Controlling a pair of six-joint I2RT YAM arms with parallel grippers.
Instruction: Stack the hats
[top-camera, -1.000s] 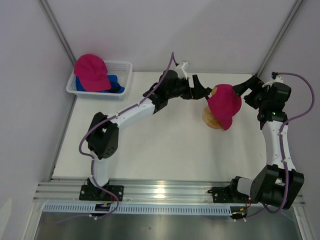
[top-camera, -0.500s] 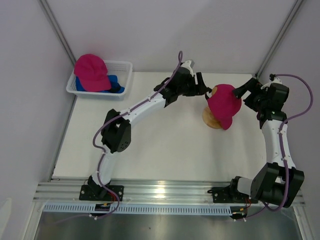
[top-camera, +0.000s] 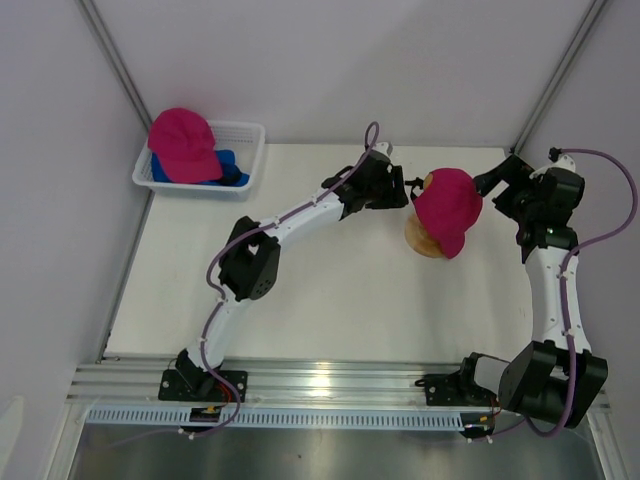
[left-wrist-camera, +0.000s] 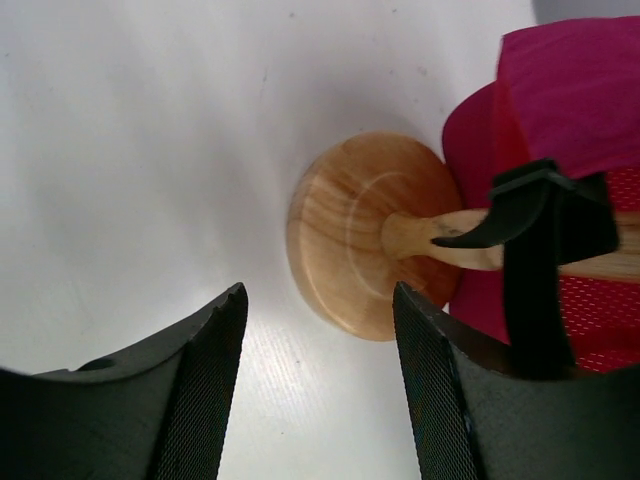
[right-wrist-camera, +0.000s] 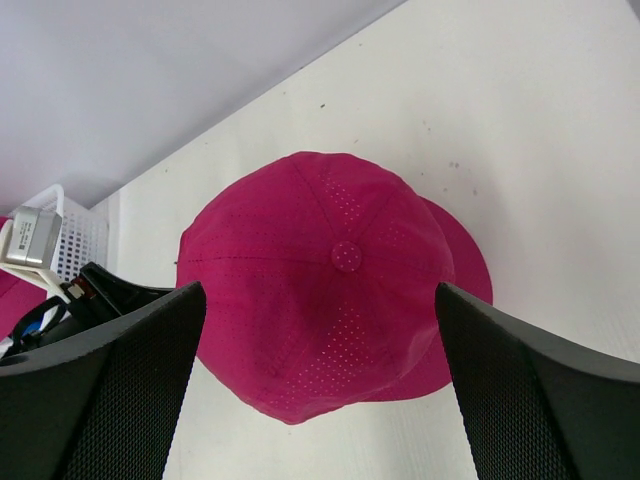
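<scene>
A magenta-pink hat (top-camera: 449, 207) sits on the round wooden stand (top-camera: 424, 243), brim pointing to the front right. My left gripper (top-camera: 408, 191) is open and empty just left of that hat; its wrist view (left-wrist-camera: 318, 300) looks under the hat (left-wrist-camera: 570, 90) at the stand's base (left-wrist-camera: 360, 235). My right gripper (top-camera: 494, 179) is open and empty just right of the hat, its fingers wide apart in the right wrist view (right-wrist-camera: 320, 292), with the hat's crown (right-wrist-camera: 335, 285) between them. A second pink hat (top-camera: 182, 143) lies on a royal blue hat (top-camera: 226, 168) in the basket.
The white mesh basket (top-camera: 252, 140) stands at the back left corner of the white table (top-camera: 320, 290). The hat's black back strap (left-wrist-camera: 535, 270) hangs by the stand's post. Walls close in the back and both sides.
My left arm has lowered its gripper beside the hat on the stand. My right gripper has drawn back slightly from the hat. The hat has not moved.
</scene>
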